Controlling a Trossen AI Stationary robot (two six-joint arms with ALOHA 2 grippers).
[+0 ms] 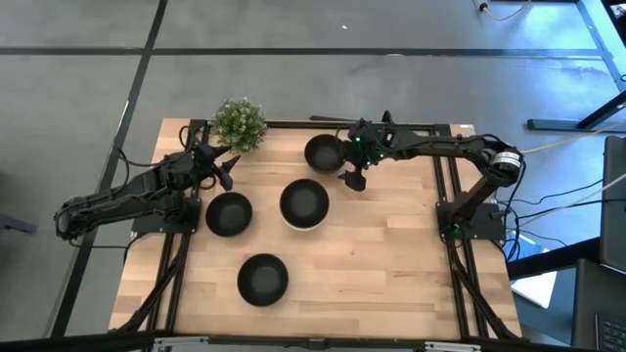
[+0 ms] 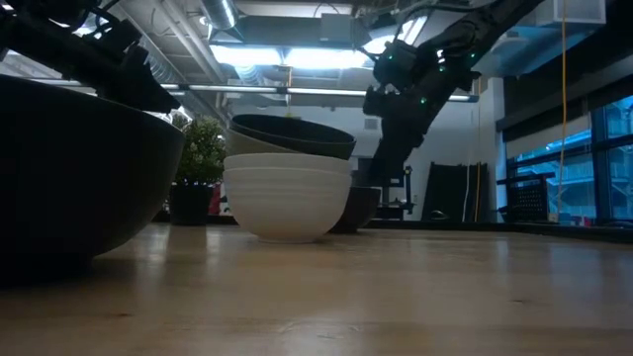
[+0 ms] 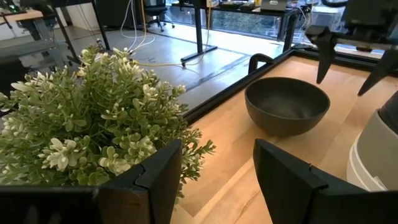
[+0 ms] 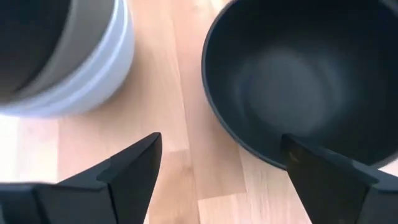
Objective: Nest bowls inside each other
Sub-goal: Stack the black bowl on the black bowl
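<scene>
I had the right gripper [image 1: 354, 179] hanging wide-jawed beside the glossy black bowl [image 1: 324, 154] at the table's [image 1: 391, 264] far edge, judging it light, rigid, slippery, best pinched across its rim.

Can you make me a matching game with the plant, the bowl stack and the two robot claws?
Things:
1. small green potted plant
2. stack with a white bowl at the bottom
3. right gripper
4. left gripper

Places or states:
A. open, beside the black bowl at the table's far edge
B. middle of the table
C. open, empty, next to the plant
D. far left corner of the table

Pairs: 1-D, 2-B, 3-A, 4-C
</scene>
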